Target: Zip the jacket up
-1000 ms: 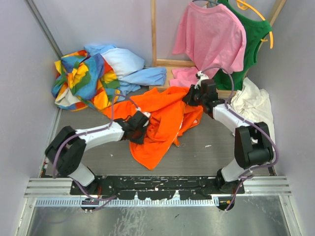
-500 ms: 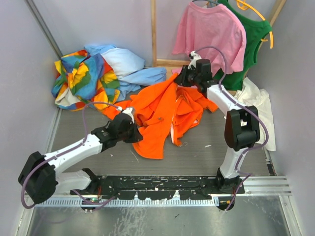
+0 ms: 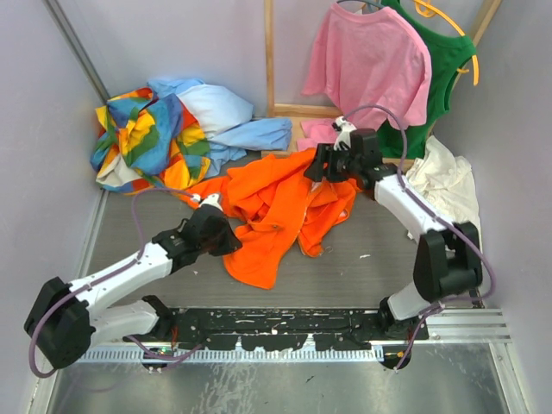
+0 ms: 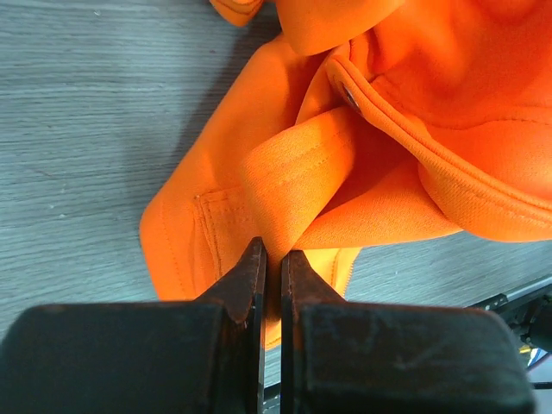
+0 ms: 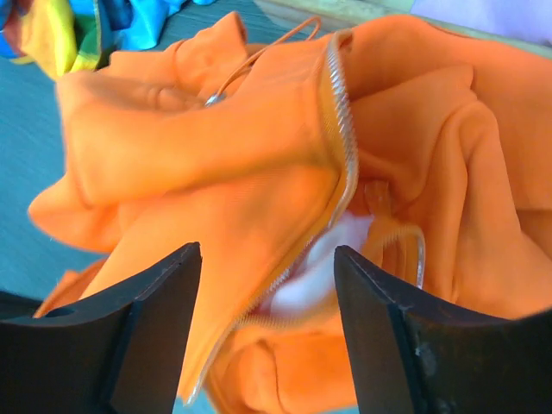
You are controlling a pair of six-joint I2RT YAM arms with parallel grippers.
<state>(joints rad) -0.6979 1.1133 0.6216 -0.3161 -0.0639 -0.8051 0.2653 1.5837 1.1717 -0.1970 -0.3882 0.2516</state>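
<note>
Jacket, position: the jacket (image 3: 278, 211) lay crumpled on the grey table (image 3: 379, 250) between the two arms; its far edge sat just below the pink T-shirt (image 3: 366, 60), its left corner near the multicoloured patchwork garment (image 3: 142, 138)

Right claw, change: the right gripper (image 3: 317, 164) had been clamped on the jacket's far edge a second before and had lifted it toward the back wall; its jaws now stood wide with nothing between them; the cloth had dropped back to the table

Right claw, view: from the right wrist the right gripper (image 5: 267, 259) hovered over an open zipper edge (image 5: 342, 129); teeth ran along a fold; pale lining (image 5: 315, 272) showed beneath; a drawcord (image 5: 259, 56) trailed at the top

Left claw, change: the left arm had risen a little and drawn the near hem up with it; the left gripper (image 4: 272, 254) remained pinched narrow on a fold of orange hem

Jacket, shape: flatter and more spread than a second before, yet still bunched

Meaning for task: judged an arranging step; zipper unjoined; slider not found in any view; a fresh grasp by the right claw seemed needed

Other detail: one metal snap or eyelet (image 4: 351, 95) on a seamed band

Writing, brands: none readable; no label seen on the jacket or the other garments
</note>
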